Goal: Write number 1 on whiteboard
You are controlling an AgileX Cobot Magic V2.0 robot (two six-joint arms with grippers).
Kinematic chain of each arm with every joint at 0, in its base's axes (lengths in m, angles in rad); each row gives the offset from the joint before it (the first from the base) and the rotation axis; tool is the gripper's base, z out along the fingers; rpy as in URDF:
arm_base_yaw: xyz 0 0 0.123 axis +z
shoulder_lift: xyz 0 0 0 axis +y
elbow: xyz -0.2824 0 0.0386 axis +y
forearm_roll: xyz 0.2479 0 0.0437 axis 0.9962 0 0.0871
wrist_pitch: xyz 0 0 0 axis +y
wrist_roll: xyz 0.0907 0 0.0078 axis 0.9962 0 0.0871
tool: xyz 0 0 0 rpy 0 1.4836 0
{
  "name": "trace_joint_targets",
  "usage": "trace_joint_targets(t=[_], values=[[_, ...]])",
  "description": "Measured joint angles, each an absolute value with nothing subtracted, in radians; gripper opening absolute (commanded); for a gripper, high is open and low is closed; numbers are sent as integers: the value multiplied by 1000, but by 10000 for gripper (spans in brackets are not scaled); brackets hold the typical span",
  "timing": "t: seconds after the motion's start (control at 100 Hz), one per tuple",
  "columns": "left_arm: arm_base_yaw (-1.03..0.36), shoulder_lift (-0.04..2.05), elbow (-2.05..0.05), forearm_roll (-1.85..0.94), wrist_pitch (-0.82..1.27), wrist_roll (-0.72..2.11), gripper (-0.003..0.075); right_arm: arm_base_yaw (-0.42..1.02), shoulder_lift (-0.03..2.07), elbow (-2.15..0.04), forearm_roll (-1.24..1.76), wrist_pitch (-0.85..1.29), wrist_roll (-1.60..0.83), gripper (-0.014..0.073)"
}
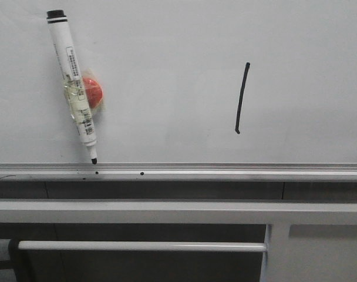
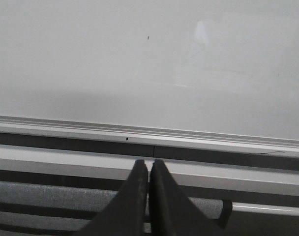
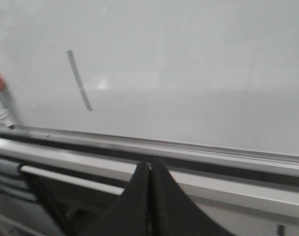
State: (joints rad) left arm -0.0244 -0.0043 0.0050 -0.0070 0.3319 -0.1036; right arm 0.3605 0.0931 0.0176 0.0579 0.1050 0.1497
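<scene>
Front view, left to right. Marker pen: uncapped, slanted against the whiteboard, tip touching the silver rail, apparently held by a red magnet. Number 1: thin black slanted stroke, right of centre, well apart from the pen; task looks complete.
Risk: pen could slip off the rail if bumped; a passing arm could smear fresh ink.
Left gripper: fingers pressed together, holding nothing, below the rail.
Right gripper: likewise closed and empty, touching nothing.
</scene>
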Motion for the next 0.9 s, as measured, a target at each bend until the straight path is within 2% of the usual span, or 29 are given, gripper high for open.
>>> trace_joint_targets(t=[0.17, 0.36, 0.69, 0.9], values=[[-24, -4, 5, -7, 332, -104, -20, 142, 19, 18, 35, 127, 150, -64], [-24, -4, 5, -7, 332, -104, -20, -6, -8, 18, -9, 232, 150, -64], [-24, -4, 5, -7, 332, -104, -20, -104, -8, 18, -53, 306, 144, -64], [-24, -4, 5, -7, 332, -104, -20, -118, -8, 16, -34, 317, 25, -64]])
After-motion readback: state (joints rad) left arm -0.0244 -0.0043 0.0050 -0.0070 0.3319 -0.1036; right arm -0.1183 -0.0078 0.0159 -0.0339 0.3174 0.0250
